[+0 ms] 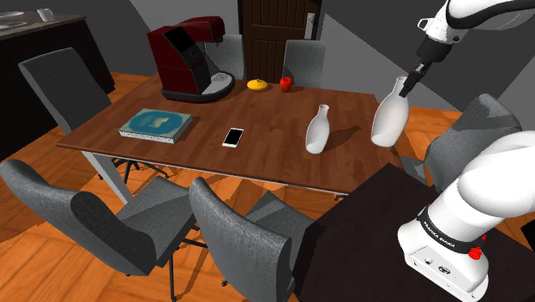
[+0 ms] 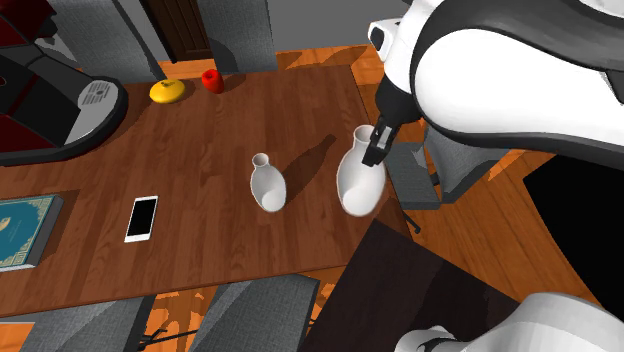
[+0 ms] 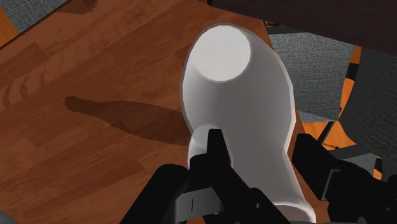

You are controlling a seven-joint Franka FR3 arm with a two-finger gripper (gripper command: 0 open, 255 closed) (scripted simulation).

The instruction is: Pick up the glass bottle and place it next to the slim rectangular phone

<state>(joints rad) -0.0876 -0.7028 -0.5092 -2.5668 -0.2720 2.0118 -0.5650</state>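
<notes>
A white bottle (image 1: 388,116) hangs in the air over the table's edge nearest the stand, tilted, with my gripper (image 1: 410,83) shut on its neck. The second exterior view has this bottle (image 2: 358,180) below the gripper (image 2: 376,142). In the wrist view the bottle (image 3: 242,108) runs away from the gripper (image 3: 261,167) with its round base farthest, and the fingers (image 3: 213,149) clasp its narrow end. A second white bottle (image 1: 317,129) (image 2: 266,185) stands upright on the wooden table (image 1: 274,116). The white slim phone (image 1: 233,136) (image 2: 141,218) lies flat, further toward the shoulder view's left.
A teal book (image 1: 157,123) lies left of the phone. A dark red coffee machine (image 1: 184,60), a yellow fruit (image 1: 255,84) and a red fruit (image 1: 285,82) sit at the table's far side. Grey chairs (image 1: 240,232) ring the table. The dark stand (image 1: 360,232) is close by.
</notes>
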